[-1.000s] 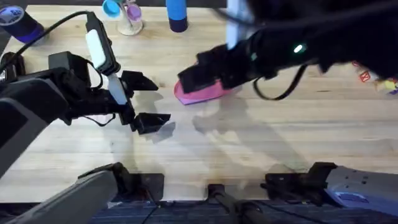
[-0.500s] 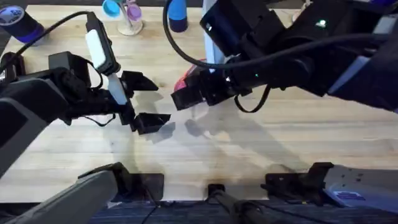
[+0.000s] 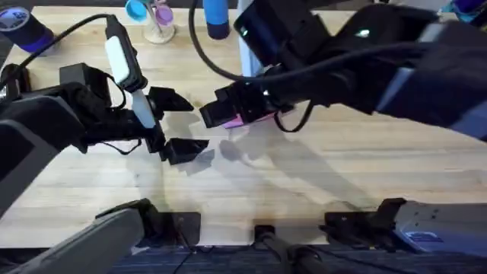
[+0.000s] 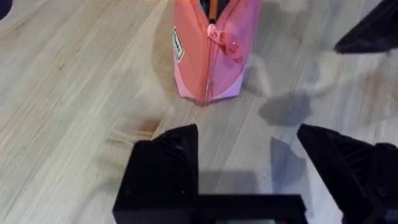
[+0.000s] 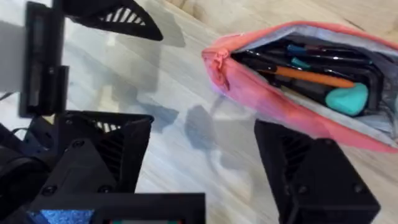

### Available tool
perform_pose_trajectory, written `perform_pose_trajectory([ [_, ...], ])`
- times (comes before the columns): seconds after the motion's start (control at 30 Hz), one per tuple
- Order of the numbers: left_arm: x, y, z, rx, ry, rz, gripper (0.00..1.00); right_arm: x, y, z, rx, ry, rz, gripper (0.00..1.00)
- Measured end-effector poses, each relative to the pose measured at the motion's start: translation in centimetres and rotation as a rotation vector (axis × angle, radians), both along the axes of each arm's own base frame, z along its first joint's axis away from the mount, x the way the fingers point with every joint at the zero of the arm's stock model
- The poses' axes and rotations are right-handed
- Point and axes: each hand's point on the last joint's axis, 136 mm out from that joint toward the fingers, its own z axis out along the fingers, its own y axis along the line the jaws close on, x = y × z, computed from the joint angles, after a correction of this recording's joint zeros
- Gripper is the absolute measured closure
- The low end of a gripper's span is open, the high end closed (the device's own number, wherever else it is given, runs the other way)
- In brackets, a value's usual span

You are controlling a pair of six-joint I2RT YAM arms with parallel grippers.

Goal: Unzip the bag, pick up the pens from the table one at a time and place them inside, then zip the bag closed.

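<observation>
The pink bag (image 5: 292, 118) lies on the table (image 3: 319, 183) with its zipper open. Inside it I see an orange pen (image 5: 311, 78), black pens (image 5: 292, 59) and a teal item (image 5: 348, 99). My right gripper (image 5: 205, 146) hovers open just above and beside the bag's zipper end, holding nothing. From overhead the right gripper (image 3: 221, 114) covers most of the bag (image 3: 247, 119). My left gripper (image 3: 183, 124) stands open a little left of the bag, also empty. Its wrist view has the bag's end (image 4: 208, 56) in front of the left gripper (image 4: 249, 149).
Along the back edge stand a cup with pink and blue items (image 3: 158, 19), a blue bottle (image 3: 217, 19) and a dark blue tub (image 3: 23, 30). The right arm (image 3: 365, 68) stretches across the middle. Bare wood lies toward the front.
The right arm has swung left and down over the bag, hiding most of it, its gripper now nearer the left gripper. The left arm has not moved.
</observation>
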Motion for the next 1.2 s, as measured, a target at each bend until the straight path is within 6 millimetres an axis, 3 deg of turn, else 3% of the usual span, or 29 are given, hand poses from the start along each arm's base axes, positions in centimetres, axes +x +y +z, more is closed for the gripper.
perform_pose_trajectory([
  [0.37,0.0,0.0,0.0,0.0,0.0,0.0,0.006,1.5,2.2,-0.2,0.064,-0.036,0.007,0.005],
  [0.93,0.0,0.0,0.0,0.0,0.0,0.0,0.006,2.7,3.8,-3.2,0.055,-0.015,0.012,0.009],
  [1.17,0.0,0.0,0.0,0.0,0.0,0.0,0.006,3.6,4.1,-4.5,0.045,-0.012,-0.001,0.243],
  [1.2,0.0,0.0,0.0,0.0,0.0,0.0,0.006,4.1,3.7,-4.8,0.041,-0.009,-0.016,0.391],
])
